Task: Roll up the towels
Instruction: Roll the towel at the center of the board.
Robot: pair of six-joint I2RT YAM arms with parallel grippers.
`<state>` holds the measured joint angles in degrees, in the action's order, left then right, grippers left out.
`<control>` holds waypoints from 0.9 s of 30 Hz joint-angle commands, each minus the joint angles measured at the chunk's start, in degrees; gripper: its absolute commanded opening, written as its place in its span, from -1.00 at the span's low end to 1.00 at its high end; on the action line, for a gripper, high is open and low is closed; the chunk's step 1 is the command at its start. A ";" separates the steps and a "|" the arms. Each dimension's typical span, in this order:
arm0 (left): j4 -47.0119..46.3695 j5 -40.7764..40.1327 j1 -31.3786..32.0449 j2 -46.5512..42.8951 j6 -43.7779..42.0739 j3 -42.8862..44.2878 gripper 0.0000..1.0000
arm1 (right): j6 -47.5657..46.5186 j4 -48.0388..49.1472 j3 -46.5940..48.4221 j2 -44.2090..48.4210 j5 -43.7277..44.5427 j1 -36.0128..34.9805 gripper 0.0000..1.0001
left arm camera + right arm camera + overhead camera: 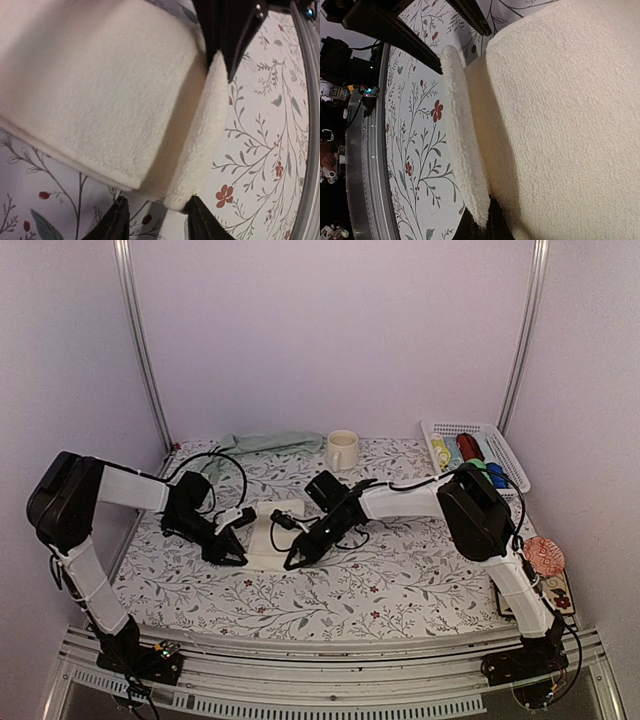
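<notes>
The cream towel (pixel 266 532) lies folded on the floral cloth at mid-table, with its near edge turned up into a narrow strip (pixel 210 130). My left gripper (pixel 236 556) is at the strip's left end. In the left wrist view it (pixel 157 220) is open, and the strip's corner touches its right fingertip (pixel 199 217). My right gripper (pixel 297 560) is at the strip's other end. In the right wrist view it (pixel 482 227) is shut on the towel's (pixel 560 115) edge. The sage green towel (pixel 262 444) lies crumpled at the back left.
A cream mug (pixel 341 450) stands at the back centre. A white basket (pixel 475 452) of coloured items sits at the back right. A round patterned object (pixel 544 555) lies at the right edge. The metal front rail (pixel 330 665) runs below the cloth.
</notes>
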<state>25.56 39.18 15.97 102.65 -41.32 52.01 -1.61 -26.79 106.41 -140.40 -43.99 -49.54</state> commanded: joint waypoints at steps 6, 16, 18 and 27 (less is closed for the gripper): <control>-9.77 -7.31 -2.10 -14.31 -6.60 -8.01 0.02 | 1.14 -5.95 2.11 -3.72 -3.33 1.28 -0.88; -26.80 -4.59 -1.17 -34.28 -33.07 -27.59 0.19 | 4.10 -6.96 3.68 -4.50 -5.80 2.46 -0.91; -29.38 -6.83 0.87 -36.62 -37.23 -30.55 0.19 | 4.61 -6.92 3.87 -4.53 -6.00 2.51 -0.92; -34.05 -18.04 10.67 -35.63 -45.97 -33.99 0.17 | 5.74 -7.84 6.03 -6.02 -6.61 2.46 -0.92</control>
<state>-3.90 27.40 23.31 64.71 -82.13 18.09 3.31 -32.18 110.52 -143.44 -50.54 -47.51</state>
